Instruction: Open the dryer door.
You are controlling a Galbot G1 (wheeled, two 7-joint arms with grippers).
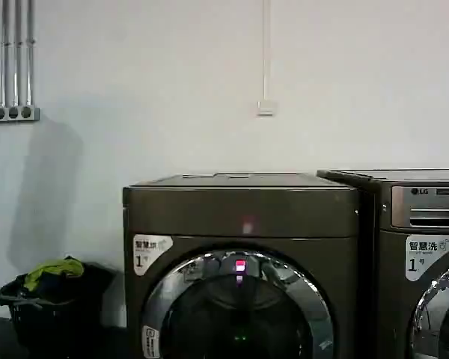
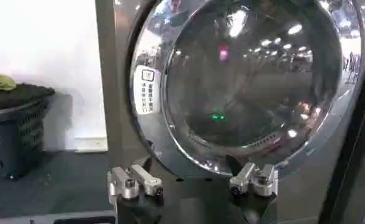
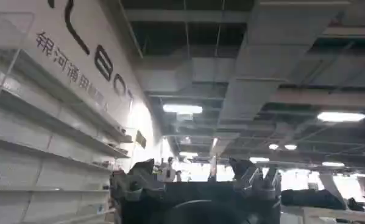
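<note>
Head view: two machines side by side; the dryer (image 1: 239, 262) at centre with its dryer door (image 1: 238, 310) closed, an LG-marked machine (image 1: 419, 254) on its right, one laundry basket (image 1: 49, 307) at left.

Left wrist view: my left gripper (image 2: 193, 182) faces the door, fingers spread wide, holding nothing.

Right wrist view: my right gripper (image 3: 197, 182) points at the ceiling, open, empty.

Large indoor hall, test or demo space rather than a home. Two front-loading machines side by side against a plain white wall (image 1: 209, 82): the dryer (image 1: 239, 217) and an LG-marked machine (image 1: 423, 224). Dark laundry basket (image 1: 49, 307) with clothes on the floor beside them. Overhead: exposed ducts (image 3: 273, 67) and strip lights (image 3: 182, 108). Empty white shelving (image 3: 48, 122) along a lettered wall.
</note>
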